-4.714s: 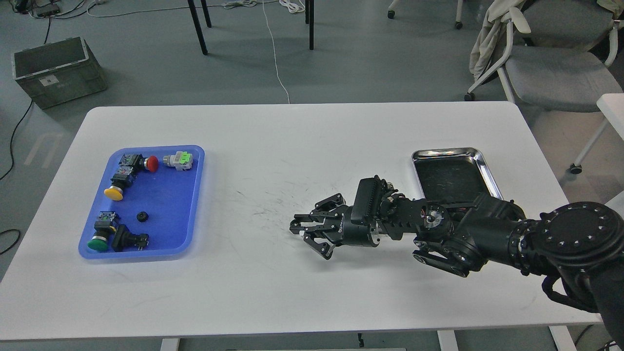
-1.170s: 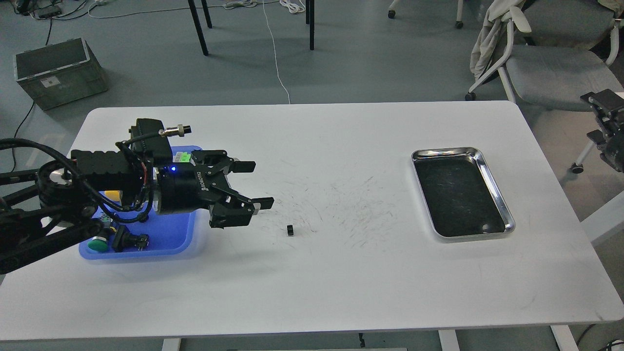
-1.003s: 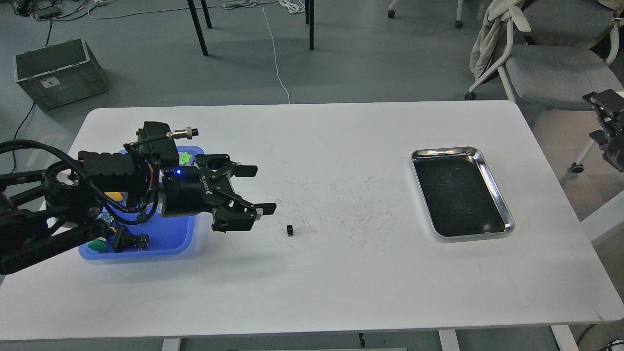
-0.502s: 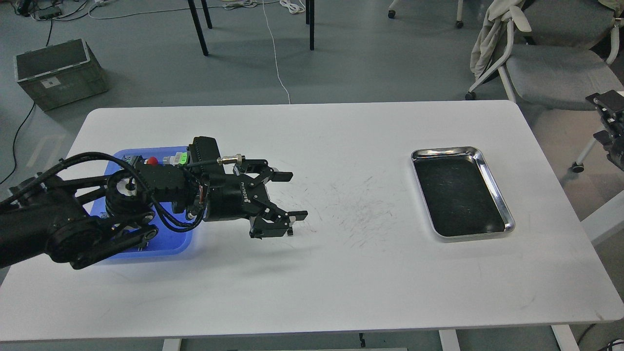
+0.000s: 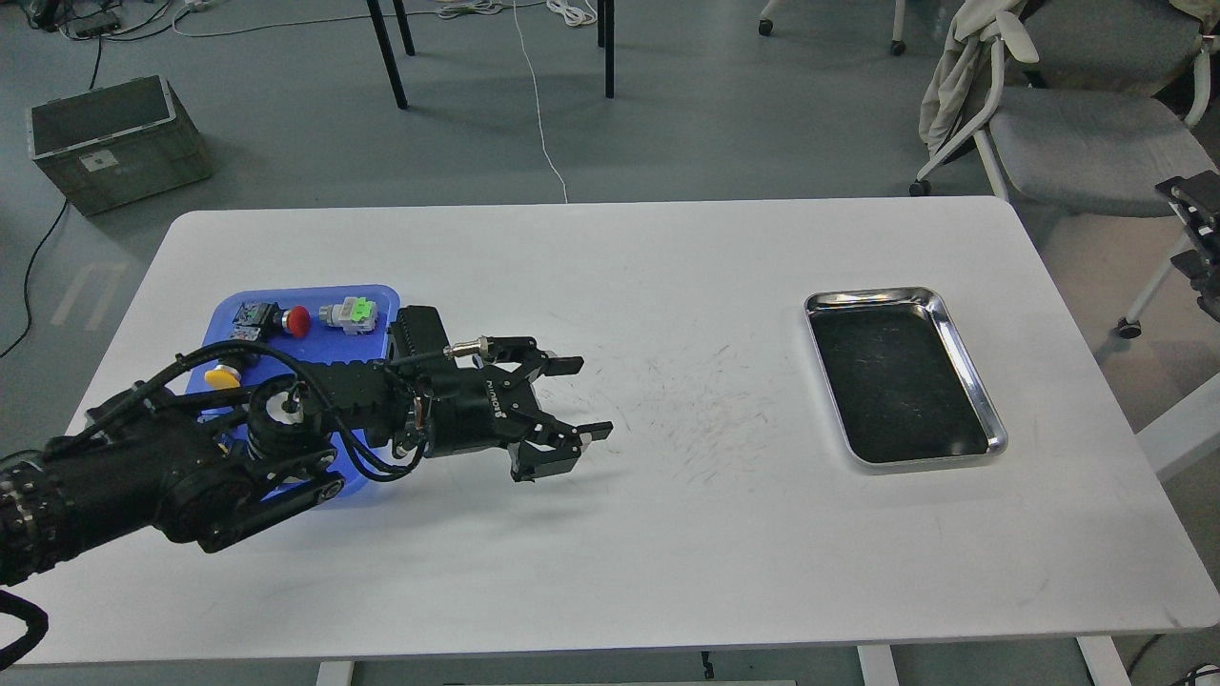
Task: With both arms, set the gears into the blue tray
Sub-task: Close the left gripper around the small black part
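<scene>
Since half a second ago the left arm [image 5: 191,476] has sunk lower and reached a little farther right over the desk [image 5: 610,572], uncovering the yellow-capped push button [image 5: 221,376] and more of the blue tray [image 5: 367,300]. Its left gripper [image 5: 577,398] now hangs just above the scratched middle of the white surface with its fingers spread wide, one finger [image 5: 558,362] farther from the camera and the other finger [image 5: 586,431] nearer, and nothing can be seen held between them. The small black gear that lay on the bare desk a second ago at about this spot is hidden now; whether it sits beneath the nearer finger cannot be told. The other gear, which rested inside the blue tray some seconds ago, is also out of sight behind the arm's black wrist and cables. At the tray's far end stand a red-capped push button [image 5: 295,321] and a grey switch with a green top [image 5: 349,314], side by side and apart. Over on the right lies the steel tray [image 5: 963,357], dark-bottomed, well apart from the left gripper. Only a sliver of the right gripper [image 5: 1199,243] shows at the right edge, off the desk, and its opening cannot be made out.
</scene>
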Controlling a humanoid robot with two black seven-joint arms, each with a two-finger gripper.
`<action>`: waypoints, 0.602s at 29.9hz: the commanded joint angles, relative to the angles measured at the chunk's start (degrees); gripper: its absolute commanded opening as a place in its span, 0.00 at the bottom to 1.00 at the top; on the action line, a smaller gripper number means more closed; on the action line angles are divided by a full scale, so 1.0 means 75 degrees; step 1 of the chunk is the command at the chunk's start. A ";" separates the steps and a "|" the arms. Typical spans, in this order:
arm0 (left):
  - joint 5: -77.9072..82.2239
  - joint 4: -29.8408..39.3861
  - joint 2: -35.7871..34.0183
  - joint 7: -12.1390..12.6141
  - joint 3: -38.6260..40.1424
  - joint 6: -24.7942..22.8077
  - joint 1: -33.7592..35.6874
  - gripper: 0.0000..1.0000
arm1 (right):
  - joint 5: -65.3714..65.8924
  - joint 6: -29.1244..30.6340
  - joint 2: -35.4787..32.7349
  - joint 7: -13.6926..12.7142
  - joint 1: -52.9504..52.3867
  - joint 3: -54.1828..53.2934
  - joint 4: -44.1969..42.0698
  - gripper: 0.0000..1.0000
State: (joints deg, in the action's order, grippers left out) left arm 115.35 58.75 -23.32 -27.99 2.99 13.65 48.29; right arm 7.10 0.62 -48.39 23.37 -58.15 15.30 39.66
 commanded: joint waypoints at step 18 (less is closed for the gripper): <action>0.0405 -0.0990 0.0519 -0.0001 -0.0058 0.0418 -0.0474 0.66 | 0.0072 0.0000 0.0065 0.0001 -0.0016 -0.0001 -0.0049 0.96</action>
State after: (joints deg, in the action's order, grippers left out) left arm 118.37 52.29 -19.87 -27.99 2.62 16.77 44.84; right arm 7.63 0.62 -47.91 23.37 -58.37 15.29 39.34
